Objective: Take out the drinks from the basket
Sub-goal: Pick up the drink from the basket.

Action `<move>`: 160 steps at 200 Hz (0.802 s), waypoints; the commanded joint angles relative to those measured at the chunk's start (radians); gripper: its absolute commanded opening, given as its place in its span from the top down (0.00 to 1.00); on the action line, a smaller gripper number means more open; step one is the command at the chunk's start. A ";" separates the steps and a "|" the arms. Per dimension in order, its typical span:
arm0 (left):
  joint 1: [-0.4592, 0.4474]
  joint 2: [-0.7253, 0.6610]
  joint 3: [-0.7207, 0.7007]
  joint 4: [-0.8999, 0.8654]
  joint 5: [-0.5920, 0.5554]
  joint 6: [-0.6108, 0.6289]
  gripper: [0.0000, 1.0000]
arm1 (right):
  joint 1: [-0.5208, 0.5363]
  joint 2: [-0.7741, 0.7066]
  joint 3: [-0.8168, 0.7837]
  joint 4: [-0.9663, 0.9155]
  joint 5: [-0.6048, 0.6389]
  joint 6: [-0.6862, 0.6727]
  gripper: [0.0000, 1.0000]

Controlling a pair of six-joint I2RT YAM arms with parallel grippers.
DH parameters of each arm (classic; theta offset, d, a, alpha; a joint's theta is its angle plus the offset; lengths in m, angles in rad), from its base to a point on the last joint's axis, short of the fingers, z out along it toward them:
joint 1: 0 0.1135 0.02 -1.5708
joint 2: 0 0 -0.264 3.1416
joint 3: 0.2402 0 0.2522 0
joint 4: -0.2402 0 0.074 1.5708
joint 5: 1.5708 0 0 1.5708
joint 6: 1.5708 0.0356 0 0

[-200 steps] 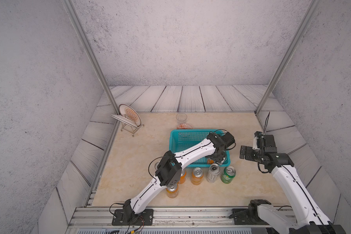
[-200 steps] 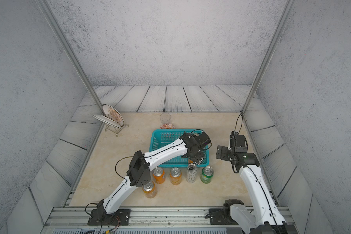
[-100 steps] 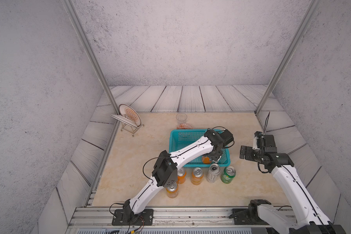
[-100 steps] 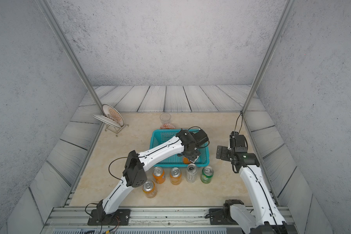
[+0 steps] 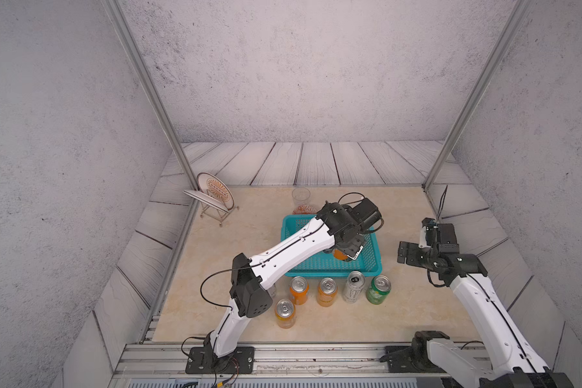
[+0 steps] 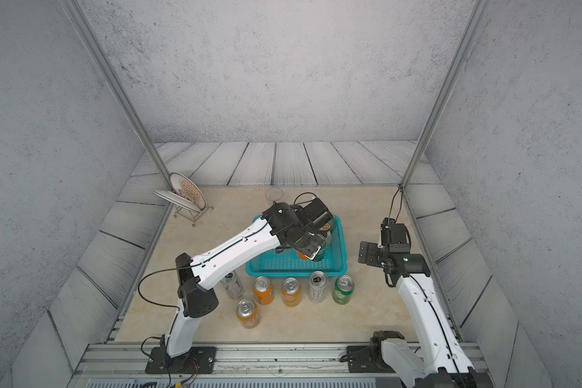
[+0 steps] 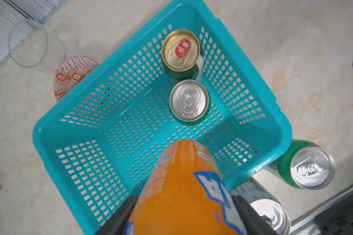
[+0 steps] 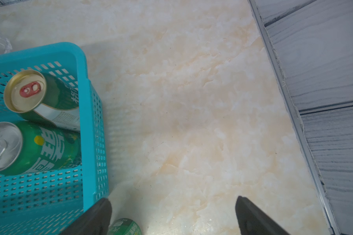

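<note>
The teal basket (image 5: 373, 268) (image 7: 49, 130) sits mid-table. My left gripper (image 5: 348, 250) (image 7: 183, 203) is raised above it and is shut on an orange can (image 7: 181, 183) (image 6: 303, 256), whose base hangs well above the mesh floor. Two green cans stand in the basket's far right corner: a gold-topped one (image 7: 180, 49) (image 8: 25, 90) and a silver-topped one (image 7: 189, 101) (image 8: 39, 148). My right gripper (image 5: 405, 252) (image 8: 173, 215) hovers open and empty over bare table, right of the basket.
Several cans stand in front of the basket: orange ones (image 5: 298, 289), a silver-white one (image 5: 354, 286), a green one (image 5: 378, 289), and another silver-white (image 6: 232, 284) half under my left arm. A glass cup (image 5: 300, 196), patterned bowl (image 5: 304, 209) and plate rack (image 5: 214, 195) stand behind.
My left arm's elbow has swung to the left and its wrist has risen over the basket, its fingers closing a little on the orange can. The right arm has not moved.
</note>
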 commanded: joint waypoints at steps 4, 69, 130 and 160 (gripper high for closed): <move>0.003 -0.106 -0.023 0.001 -0.028 0.016 0.28 | -0.004 -0.008 -0.006 -0.004 0.004 0.005 0.01; -0.014 -0.273 -0.164 0.024 0.053 0.046 0.28 | -0.004 -0.005 -0.005 -0.004 -0.001 0.005 0.01; -0.082 -0.430 -0.368 0.032 0.023 0.024 0.28 | -0.005 0.008 -0.002 -0.004 -0.004 0.004 0.01; -0.116 -0.495 -0.467 0.056 0.021 -0.007 0.28 | -0.005 0.008 -0.003 -0.004 -0.005 0.003 0.01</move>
